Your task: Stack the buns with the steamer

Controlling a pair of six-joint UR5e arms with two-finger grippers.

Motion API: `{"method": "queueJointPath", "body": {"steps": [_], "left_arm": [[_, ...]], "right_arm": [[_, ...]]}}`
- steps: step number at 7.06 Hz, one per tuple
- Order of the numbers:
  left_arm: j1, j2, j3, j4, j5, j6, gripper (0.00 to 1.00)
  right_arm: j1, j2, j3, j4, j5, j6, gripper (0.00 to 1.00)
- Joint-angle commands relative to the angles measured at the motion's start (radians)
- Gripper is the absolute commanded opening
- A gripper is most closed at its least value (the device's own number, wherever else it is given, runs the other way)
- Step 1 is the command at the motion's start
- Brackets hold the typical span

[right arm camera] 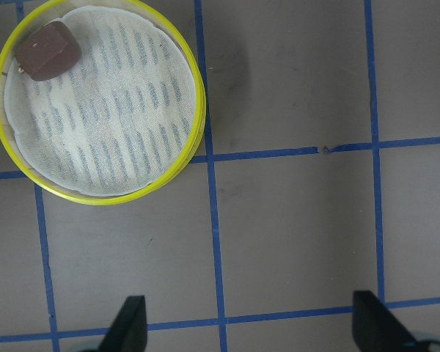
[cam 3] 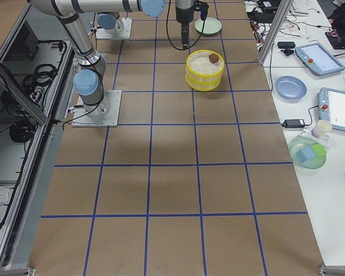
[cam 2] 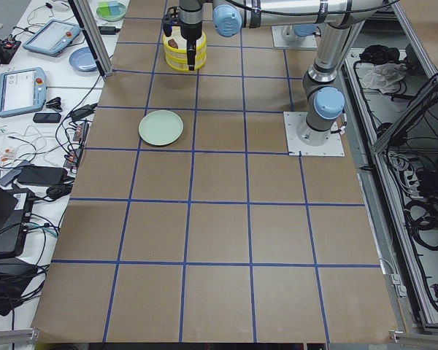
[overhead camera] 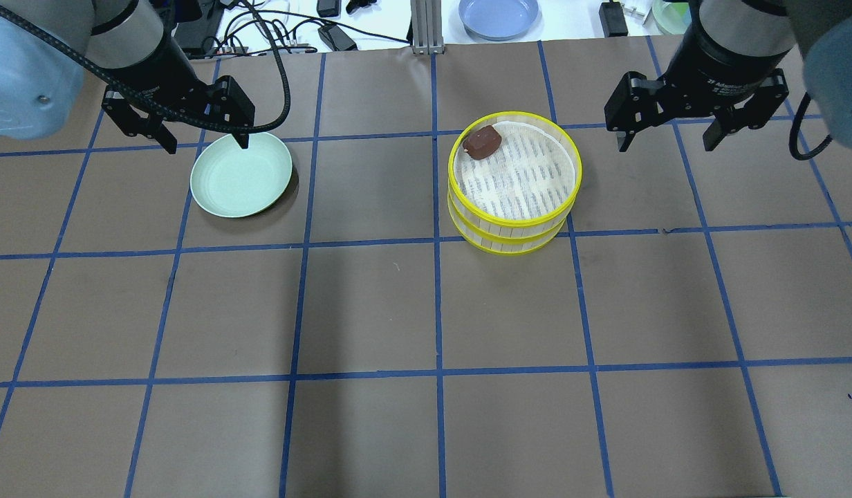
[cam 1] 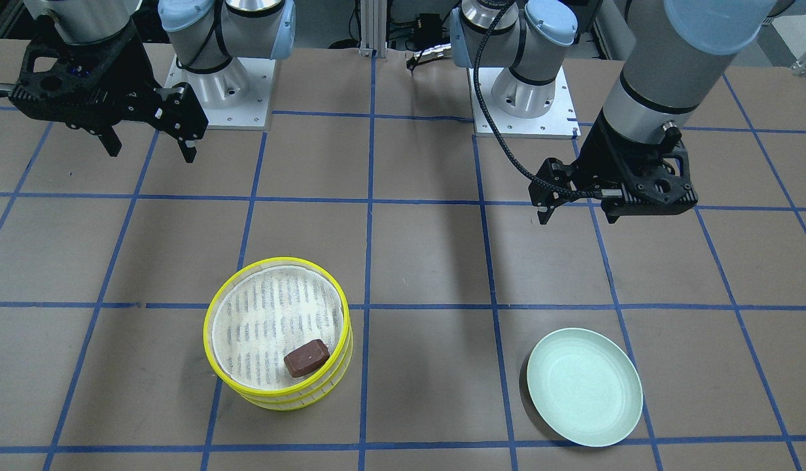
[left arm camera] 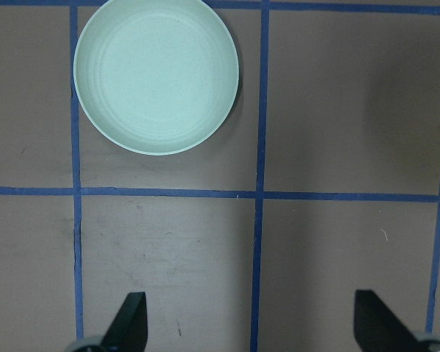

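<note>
A yellow-rimmed steamer (overhead camera: 512, 235) of two stacked tiers stands on the table; it also shows in the front view (cam 1: 279, 387). A dark reddish-brown bun (overhead camera: 482, 141) lies on the cloth liner of the top tier, by the rim, and shows too in the front view (cam 1: 306, 358) and the right wrist view (right arm camera: 47, 50). The cream-white bun is not visible in any view. The pale green plate (overhead camera: 241, 175) is empty, as the left wrist view (left arm camera: 155, 73) also shows. My left gripper (overhead camera: 208, 145) hovers open by the plate's far edge. My right gripper (overhead camera: 664, 145) hovers open to the right of the steamer.
Blue tape lines grid the brown table. A blue plate (overhead camera: 498, 15), cables and control tablets (cam 2: 22, 91) sit on the white bench beyond the far edge. The arm bases (cam 1: 524, 98) are bolted at the robot's side.
</note>
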Motion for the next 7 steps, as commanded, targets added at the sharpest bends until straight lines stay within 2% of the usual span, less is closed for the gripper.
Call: {"method": "queueJointPath", "body": {"steps": [1, 7], "left_arm": [[0.001, -0.003, -0.006, 0.005, -0.002, 0.001, 1.0], [0.024, -0.002, -0.006, 0.001, -0.002, 0.001, 1.0]], "right_arm": [[0.0, 0.001, -0.001, 0.0, 0.0, 0.0, 1.0], [0.0, 0.001, -0.002, -0.001, 0.0, 0.0, 1.0]]}}
